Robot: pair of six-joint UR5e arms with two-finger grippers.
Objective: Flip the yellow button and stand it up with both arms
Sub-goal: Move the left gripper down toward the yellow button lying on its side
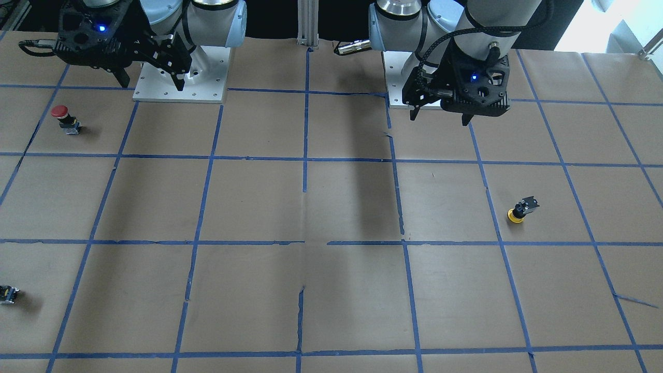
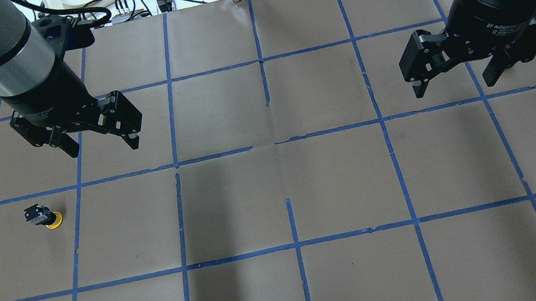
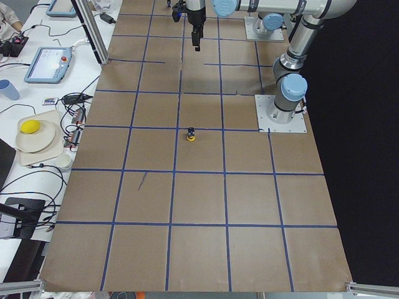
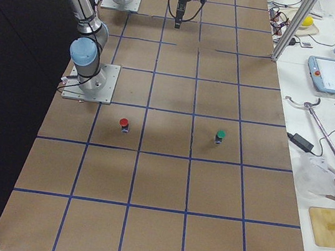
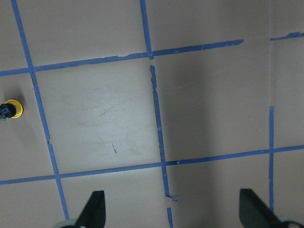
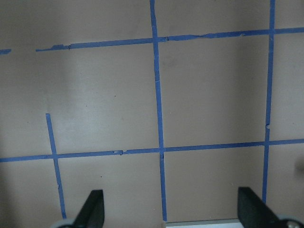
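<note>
Two spread grippers, my left gripper and right gripper, hang above the surface; yellow button lies tilted.

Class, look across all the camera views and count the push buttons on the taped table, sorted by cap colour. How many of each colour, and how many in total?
Yellow-capped button: 1
Red-capped button: 1
Green-capped button: 1
Total: 3

I see yellow button lying on bench, cap toward me, near blue tape line; left arm base plate nearby.
</note>
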